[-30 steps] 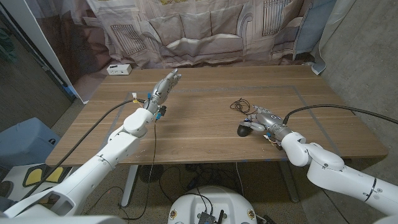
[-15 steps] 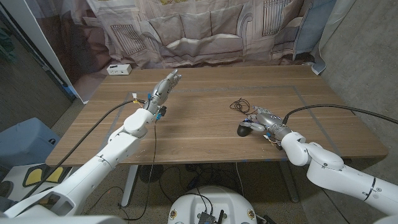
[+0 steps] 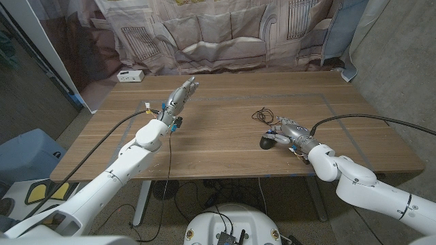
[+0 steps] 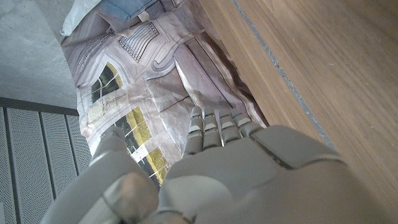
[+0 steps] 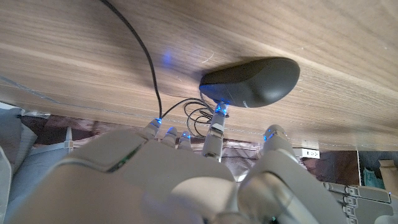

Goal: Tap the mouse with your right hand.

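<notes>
A dark grey wired mouse lies on the wooden table right of centre, its black cable coiled just behind it. My right hand is at the mouse's right side, fingers apart and holding nothing. In the right wrist view a fingertip reaches the edge of the mouse; whether it touches I cannot tell. My left hand hovers over the table's left part, fingers stretched out together, holding nothing. The left wrist view shows the palm of that left hand.
A small white box sits at the table's far left corner. A printed curtain hangs behind the table. Cables run along both arms. A taped line marks the table's right part.
</notes>
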Action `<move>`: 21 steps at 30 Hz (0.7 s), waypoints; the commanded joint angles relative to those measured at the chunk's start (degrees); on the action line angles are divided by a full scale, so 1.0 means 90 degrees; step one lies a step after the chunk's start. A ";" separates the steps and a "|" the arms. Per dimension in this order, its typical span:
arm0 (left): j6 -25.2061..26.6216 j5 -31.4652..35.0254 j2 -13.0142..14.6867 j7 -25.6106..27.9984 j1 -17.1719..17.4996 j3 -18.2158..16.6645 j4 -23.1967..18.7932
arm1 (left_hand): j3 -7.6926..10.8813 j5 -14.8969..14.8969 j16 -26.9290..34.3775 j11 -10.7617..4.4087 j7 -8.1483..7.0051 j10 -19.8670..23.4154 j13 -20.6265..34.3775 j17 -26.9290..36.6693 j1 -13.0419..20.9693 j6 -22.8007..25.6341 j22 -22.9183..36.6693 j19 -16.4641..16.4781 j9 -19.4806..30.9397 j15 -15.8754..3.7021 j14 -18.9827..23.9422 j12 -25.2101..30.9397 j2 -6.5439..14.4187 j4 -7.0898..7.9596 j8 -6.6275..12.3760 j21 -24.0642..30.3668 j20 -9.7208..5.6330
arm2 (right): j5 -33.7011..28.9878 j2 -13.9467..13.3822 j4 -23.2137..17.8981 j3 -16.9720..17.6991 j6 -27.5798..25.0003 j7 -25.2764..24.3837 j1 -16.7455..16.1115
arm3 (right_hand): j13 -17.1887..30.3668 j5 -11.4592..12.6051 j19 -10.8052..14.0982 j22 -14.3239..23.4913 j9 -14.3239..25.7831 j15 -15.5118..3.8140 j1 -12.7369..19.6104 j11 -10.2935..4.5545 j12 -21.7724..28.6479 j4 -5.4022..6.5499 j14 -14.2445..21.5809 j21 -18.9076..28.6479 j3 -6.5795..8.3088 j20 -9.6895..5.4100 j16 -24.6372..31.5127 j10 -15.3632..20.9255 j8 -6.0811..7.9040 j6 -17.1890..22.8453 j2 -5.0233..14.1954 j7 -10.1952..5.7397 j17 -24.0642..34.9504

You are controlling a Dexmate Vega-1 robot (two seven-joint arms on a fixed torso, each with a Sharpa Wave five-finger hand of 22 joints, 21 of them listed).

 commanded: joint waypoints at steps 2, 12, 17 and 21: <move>-0.0038 -0.0057 -0.0008 -0.0059 0.0003 -0.0003 0.0043 | 0.0020 -0.0006 0.0019 0.0014 -0.0021 0.0048 0.0032 0.0029 0.0015 0.0050 0.0035 -0.0043 0.0022 -0.0017 0.0054 0.0015 0.0060 -0.0018 0.0007 0.0035 0.0025 | 0.0042 -0.0053 -0.0050 0.0034 0.0023 -0.0114 -0.0046 | 0.0022 0.0000 -0.0462 0.0036 0.0024 0.0059 -0.0003 0.0009 0.0017 0.0003 -0.0953 0.0064 0.0052 0.0037 0.0036 0.0035 0.0009 0.0057 -0.0006 -0.0046 0.0026; -0.0055 -0.0059 0.0000 -0.0060 0.0003 -0.0018 0.0055 | 0.0019 -0.0008 0.0017 0.0010 -0.0013 0.0043 0.0032 0.0029 0.0014 0.0043 0.0035 -0.0043 0.0023 -0.0022 0.0051 0.0011 0.0060 -0.0024 0.0002 0.0036 0.0027 | -0.0044 -0.0044 -0.0091 0.0044 0.0034 -0.0199 -0.0050 | 0.0021 0.0001 -0.0452 0.0036 0.0025 0.0057 0.0004 -0.0007 0.0006 -0.0005 -0.0935 0.0069 0.0061 0.0045 0.0045 0.0037 -0.0058 -0.0066 -0.0014 -0.0074 0.0026; -0.0030 -0.0060 0.0010 -0.0059 -0.0003 -0.0018 0.0053 | 0.0019 -0.0008 0.0017 0.0002 -0.0012 0.0045 0.0032 0.0029 0.0014 0.0045 0.0035 -0.0044 0.0023 -0.0021 0.0051 0.0011 0.0059 -0.0028 0.0002 0.0037 0.0028 | -0.0046 -0.0030 -0.0074 0.0049 0.0051 -0.0210 -0.0048 | 0.0021 0.0002 -0.0436 0.0036 0.0026 0.0056 0.0013 0.0017 -0.0003 -0.0014 -0.0929 0.0077 0.0070 0.0052 0.0048 0.0037 -0.0156 -0.0307 -0.0022 -0.0107 0.0027; -0.0027 -0.0072 0.0005 -0.0064 -0.0005 -0.0019 0.0063 | 0.0019 -0.0009 0.0018 0.0012 -0.0012 0.0045 0.0032 0.0029 0.0014 0.0046 0.0035 -0.0046 0.0023 -0.0020 0.0053 0.0010 0.0059 -0.0030 0.0001 0.0037 0.0031 | -0.0064 -0.0019 -0.0066 0.0047 0.0072 -0.0232 -0.0048 | 0.0021 0.0002 -0.0434 0.0036 0.0027 0.0055 0.0016 0.0016 -0.0006 -0.0016 -0.0928 0.0078 0.0074 0.0053 0.0049 0.0036 -0.0168 -0.0348 -0.0023 -0.0119 0.0027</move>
